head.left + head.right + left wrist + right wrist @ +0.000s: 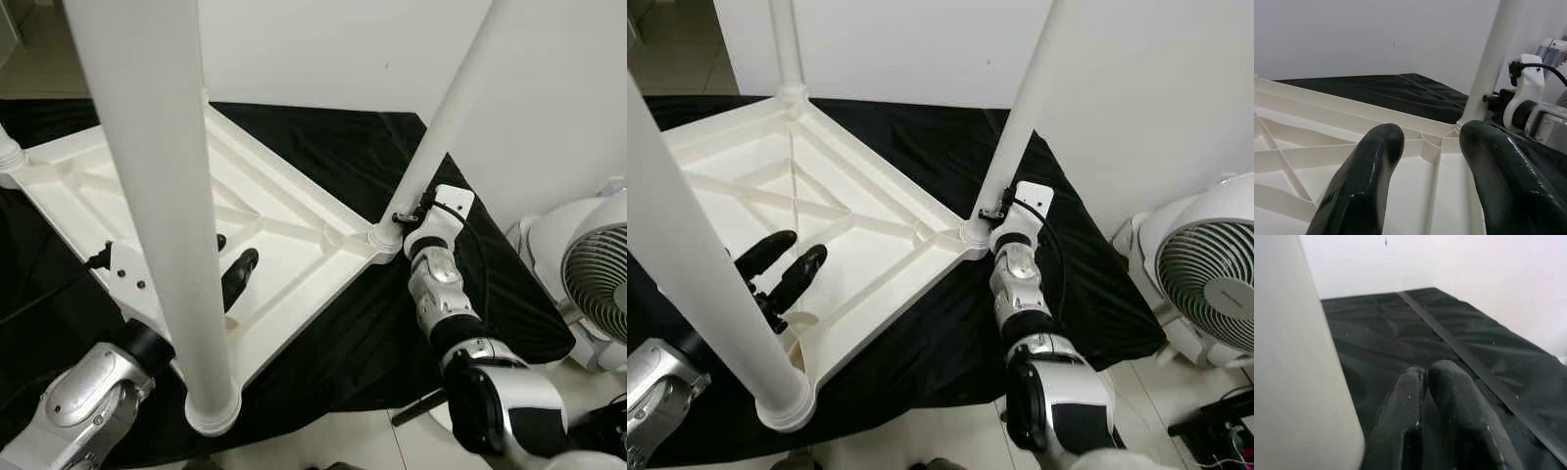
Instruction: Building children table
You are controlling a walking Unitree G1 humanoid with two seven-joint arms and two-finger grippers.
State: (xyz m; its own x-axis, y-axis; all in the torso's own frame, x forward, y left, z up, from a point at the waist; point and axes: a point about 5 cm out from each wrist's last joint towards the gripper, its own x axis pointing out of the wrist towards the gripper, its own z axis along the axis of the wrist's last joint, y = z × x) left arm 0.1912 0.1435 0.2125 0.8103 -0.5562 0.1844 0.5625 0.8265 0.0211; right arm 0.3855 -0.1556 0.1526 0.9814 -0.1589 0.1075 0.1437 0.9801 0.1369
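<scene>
Tabletop [852, 211] lies upside down on black cloth [950, 333], white legs [1019, 117] standing up at its corners; fan [1205, 269] to the right, no legible writing. Left wrist view: left pincer [1425, 147] spread wide over ribbed underside, holding nothing. Right wrist view: right pincer [1425, 374] pressed together, empty, just beside a leg [1298, 362], above cloth.

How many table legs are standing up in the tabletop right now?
3 legs show fully: near leg at the front corner, right leg by the right end effector, far leg at the back. The fourth corner's stub shows only partly.
</scene>
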